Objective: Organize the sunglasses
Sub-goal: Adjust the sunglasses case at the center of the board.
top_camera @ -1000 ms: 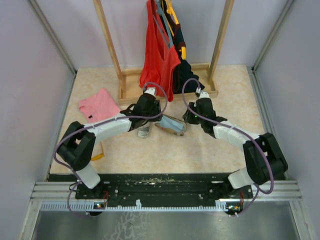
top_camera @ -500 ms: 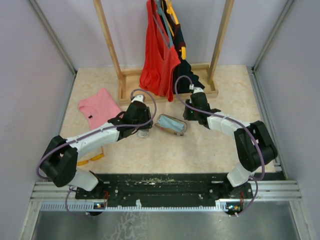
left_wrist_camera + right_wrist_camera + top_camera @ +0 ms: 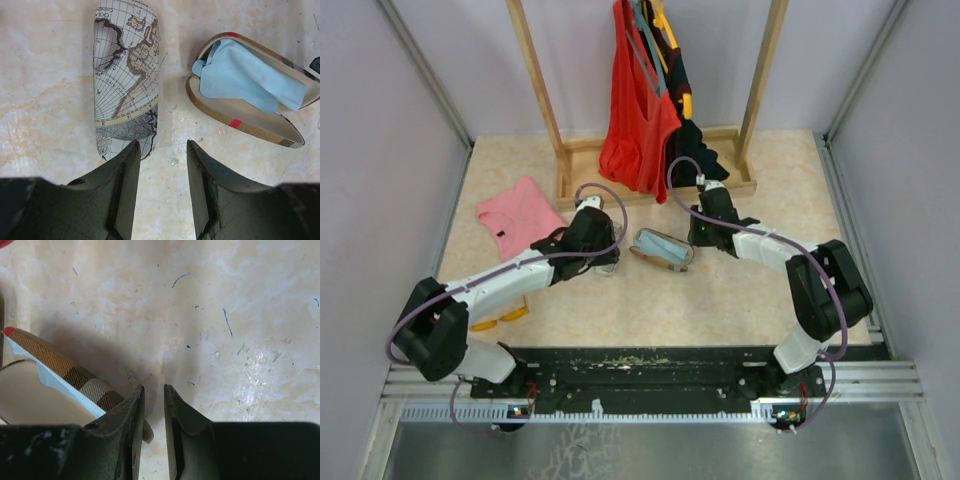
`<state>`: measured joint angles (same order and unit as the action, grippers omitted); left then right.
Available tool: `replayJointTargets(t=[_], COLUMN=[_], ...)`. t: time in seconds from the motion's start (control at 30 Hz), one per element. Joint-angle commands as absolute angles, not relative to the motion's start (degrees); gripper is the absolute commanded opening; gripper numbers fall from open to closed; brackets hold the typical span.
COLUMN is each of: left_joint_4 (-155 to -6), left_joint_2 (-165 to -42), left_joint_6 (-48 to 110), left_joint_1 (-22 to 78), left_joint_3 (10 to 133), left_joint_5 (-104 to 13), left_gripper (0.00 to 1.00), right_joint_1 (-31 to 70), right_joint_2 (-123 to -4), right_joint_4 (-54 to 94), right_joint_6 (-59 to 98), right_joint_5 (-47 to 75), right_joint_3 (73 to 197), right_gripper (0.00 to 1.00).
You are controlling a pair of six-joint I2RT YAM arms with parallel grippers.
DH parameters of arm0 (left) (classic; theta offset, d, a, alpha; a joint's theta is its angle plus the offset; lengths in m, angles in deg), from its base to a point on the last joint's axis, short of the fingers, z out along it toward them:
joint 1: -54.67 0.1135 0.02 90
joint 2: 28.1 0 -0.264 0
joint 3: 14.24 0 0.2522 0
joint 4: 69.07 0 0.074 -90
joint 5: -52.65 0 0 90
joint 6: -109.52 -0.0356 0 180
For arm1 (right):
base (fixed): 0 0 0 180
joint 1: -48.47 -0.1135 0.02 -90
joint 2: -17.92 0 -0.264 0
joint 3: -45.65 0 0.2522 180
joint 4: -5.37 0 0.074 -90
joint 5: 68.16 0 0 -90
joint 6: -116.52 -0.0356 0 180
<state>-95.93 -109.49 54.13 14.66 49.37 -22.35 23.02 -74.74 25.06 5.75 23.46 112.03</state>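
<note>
The brown checked oblong case (image 3: pixel 260 120) with a red stripe is lying open on the pale worktop (image 3: pixel 50 110), presumably waiting for the sunglasses, which are showing in the top view (only a light blue cloth square (image 3: pixel 245 70) is sitting inside). The left gripper (image 3: pixel 161 147) is hovering released and empty at one end of a map-printed case (image 3: pixel 125 75). The right gripper (image 3: pixel 154 389) is resting nearly clenched at the open case's right rim; only its wrist view is showing that narrow gap, and it is not pinching the rim.
</note>
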Motion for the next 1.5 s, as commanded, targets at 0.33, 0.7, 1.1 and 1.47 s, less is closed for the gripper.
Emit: replayJointTargets(t=[0.33,0.7,1.1,1.47], left_joint_4=[-96.7,-96.4,-95.8,-92.2], left_joint_2=[-106.4,-105.8,-106.0,-103.3], left_joint_6=[55.1,55.1,55.3,54.5], left_joint_1=[15.0,15.0,15.0,15.0], left_joint_3=[46.8,45.9,46.0,44.8], left_joint_5=[-21.2,-21.3,-22.2,-26.4], left_gripper=[0.49,0.49,0.49,0.56], right_joint_1=[20.8,17.7,16.4,16.4], right_joint_2=[-71.6,-68.2,-62.1,-60.7], right_joint_4=[25.0,27.3,30.4,27.8], right_joint_6=[4.5,3.3,2.3,1.4], right_joint_5=[22.8,23.6,29.3,19.8], right_joint_3=[110.8,108.8,106.9,108.3], right_gripper=[0.23,0.23,0.28,0.48])
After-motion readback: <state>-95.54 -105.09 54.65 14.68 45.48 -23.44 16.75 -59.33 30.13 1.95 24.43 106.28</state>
